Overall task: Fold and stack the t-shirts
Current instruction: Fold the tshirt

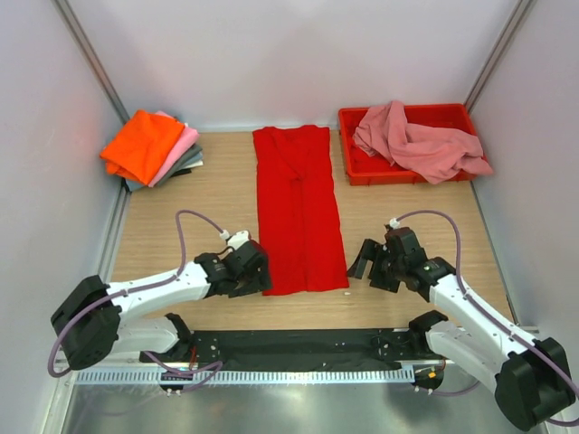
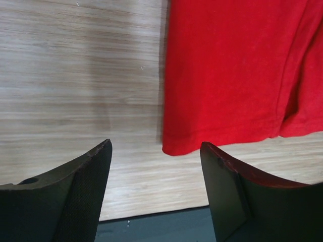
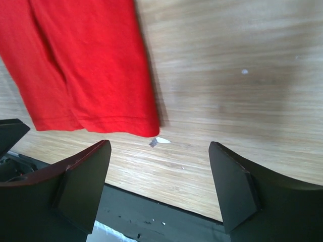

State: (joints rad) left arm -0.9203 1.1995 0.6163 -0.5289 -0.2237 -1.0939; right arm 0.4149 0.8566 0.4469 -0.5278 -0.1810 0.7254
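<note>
A bright red t-shirt (image 1: 297, 206) lies flat in a long narrow strip on the middle of the table, sides folded in. Its near hem shows in the left wrist view (image 2: 232, 75) and the right wrist view (image 3: 86, 65). My left gripper (image 1: 248, 271) is open and empty at the hem's near left corner. My right gripper (image 1: 369, 262) is open and empty just right of the hem's near right corner. A dusty pink t-shirt (image 1: 416, 140) lies crumpled in the red tray (image 1: 362, 172). A stack of folded shirts, orange (image 1: 140, 143) on top of light pink and grey, sits far left.
A small white scrap (image 3: 162, 140) lies on the wood by the shirt's right corner. A black strip (image 1: 298, 344) runs along the table's near edge. White walls close in the left, right and back sides.
</note>
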